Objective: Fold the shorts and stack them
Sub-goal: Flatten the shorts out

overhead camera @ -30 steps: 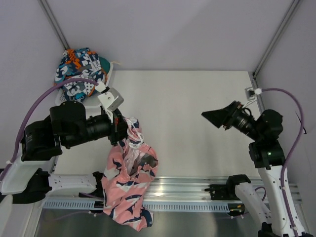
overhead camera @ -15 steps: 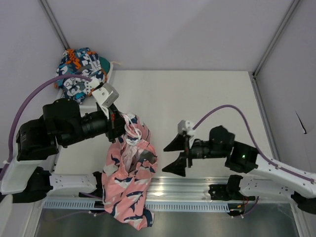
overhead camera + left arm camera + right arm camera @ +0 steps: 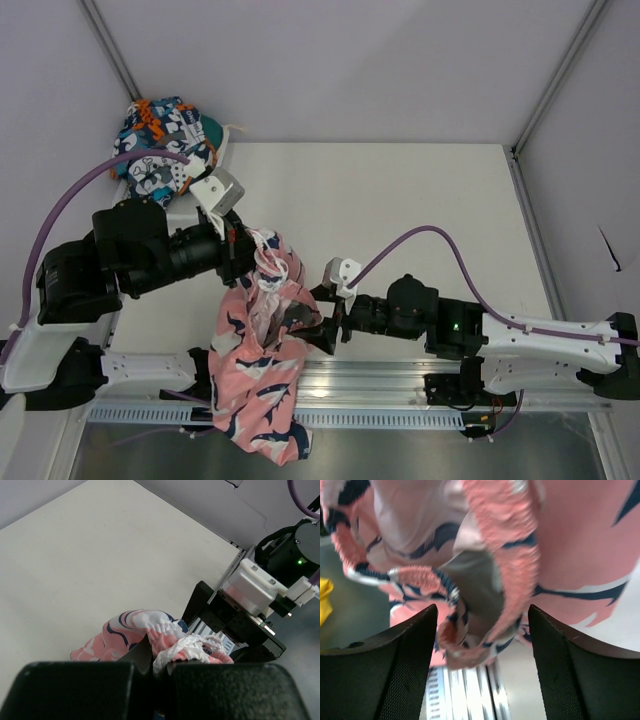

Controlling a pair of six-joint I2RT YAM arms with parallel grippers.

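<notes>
Pink, navy-and-white shark-print shorts

Top camera looks straight down — both wrist cameras crowd the pink shorts.

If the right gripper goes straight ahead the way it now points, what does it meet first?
The pink shorts: their gathered waistband hangs right before the open jaws of the right gripper, probably very near.
</notes>
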